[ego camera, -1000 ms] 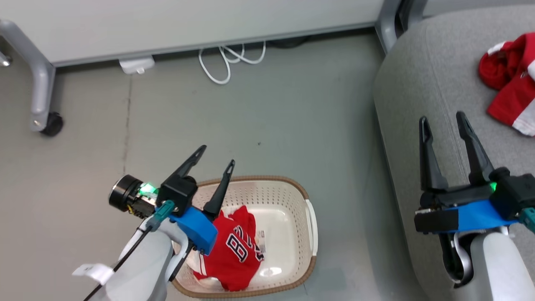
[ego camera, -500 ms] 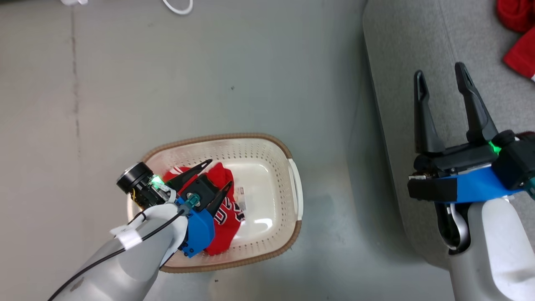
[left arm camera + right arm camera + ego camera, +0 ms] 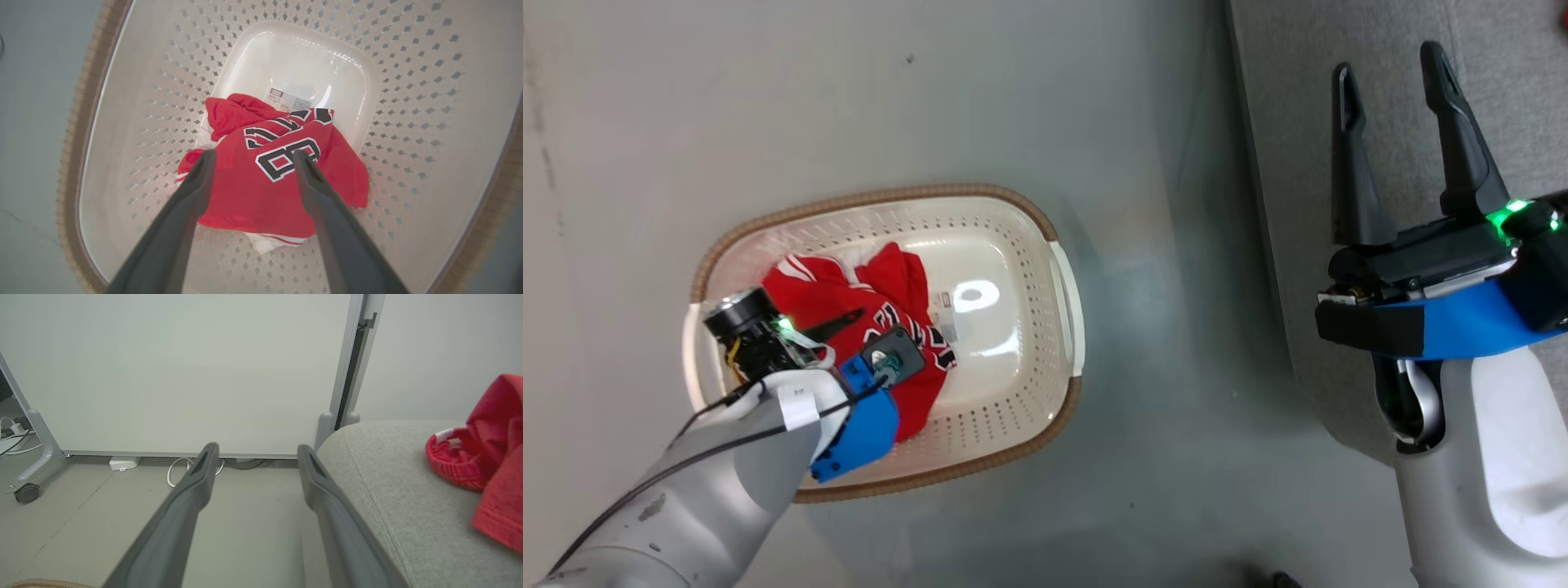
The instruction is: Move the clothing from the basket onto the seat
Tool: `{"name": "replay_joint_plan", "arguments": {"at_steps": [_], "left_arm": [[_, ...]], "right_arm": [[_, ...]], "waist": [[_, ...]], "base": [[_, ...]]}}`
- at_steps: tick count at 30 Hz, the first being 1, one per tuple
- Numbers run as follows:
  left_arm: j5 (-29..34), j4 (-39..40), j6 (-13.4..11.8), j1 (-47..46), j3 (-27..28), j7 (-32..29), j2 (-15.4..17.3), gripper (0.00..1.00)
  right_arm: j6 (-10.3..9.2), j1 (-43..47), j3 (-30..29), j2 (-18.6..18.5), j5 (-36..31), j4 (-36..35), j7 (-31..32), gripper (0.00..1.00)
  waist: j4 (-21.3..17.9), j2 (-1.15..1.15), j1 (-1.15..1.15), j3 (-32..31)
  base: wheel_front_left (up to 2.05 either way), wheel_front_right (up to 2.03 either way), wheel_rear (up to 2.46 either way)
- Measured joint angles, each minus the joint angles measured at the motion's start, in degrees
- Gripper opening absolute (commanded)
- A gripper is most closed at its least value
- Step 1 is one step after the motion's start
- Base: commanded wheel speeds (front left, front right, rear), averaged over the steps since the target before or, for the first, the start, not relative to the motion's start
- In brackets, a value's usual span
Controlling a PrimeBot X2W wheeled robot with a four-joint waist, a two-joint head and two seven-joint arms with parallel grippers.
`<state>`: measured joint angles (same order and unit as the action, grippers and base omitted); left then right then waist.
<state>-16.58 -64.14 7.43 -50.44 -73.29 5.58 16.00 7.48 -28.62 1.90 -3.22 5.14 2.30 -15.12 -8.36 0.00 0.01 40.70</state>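
The left arm reaches down into the basket (image 3: pixel 135 122); the left gripper (image 3: pixel 254 154) has its fingers apart, straddling the crumpled red jersey (image 3: pixel 253 192) on the basket's floor; the right gripper (image 3: pixel 1390 61) hovers over the edge of the seat (image 3: pixel 1282 98), fingers apart and empty; another red garment (image 3: pixel 486 457) lies on the seat.

Basket (image 3: pixel 892 194): on floor (image 3: pixel 1054 98), left of seat (image 3: pixel 1298 106).
Jersey (image 3: pixel 809 287): crumpled inside basket.
Left gripper (image 3: pixel 876 328): inside basket, over jersey.
Right gripper (image 3: pixel 1388 61): fingers apart, above seat.
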Motion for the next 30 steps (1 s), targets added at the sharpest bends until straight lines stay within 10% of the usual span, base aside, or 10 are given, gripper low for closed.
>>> {"name": "replay_joint_plan", "arguments": {"at_steps": [28, 29, 30], "left_arm": [[9.0, -7.2, 0.0, -9.3, -0.1, -7.0, 0.8, 1.0], [9.0, -7.3, 0.0, -9.3, -0.1, -7.2, 0.7, 0.69], [9.0, -7.3, 0.0, -9.4, -0.1, -7.3, 0.6, 0.17]], "right_arm": [[0.0, -3.1, -0.3, 0.3, -0.2, -6.8, 0.0, 1.0], [0.0, -3.1, -0.4, 0.3, -0.3, -6.9, 0.0, 1.0], [0.0, -3.2, -0.5, 0.3, -0.5, -7.0, 0.0, 1.0]], "waist": [[-4.2, 0.0, -0.01, 17.3], [-4.1, 0.0, 0.0, 17.6], [-4.1, 0.0, -0.01, 17.7]], "base": [[0.0, 0.0, 0.0], [0.0, 0.0, 0.0], [0.0, 0.0, 0.0]]}}
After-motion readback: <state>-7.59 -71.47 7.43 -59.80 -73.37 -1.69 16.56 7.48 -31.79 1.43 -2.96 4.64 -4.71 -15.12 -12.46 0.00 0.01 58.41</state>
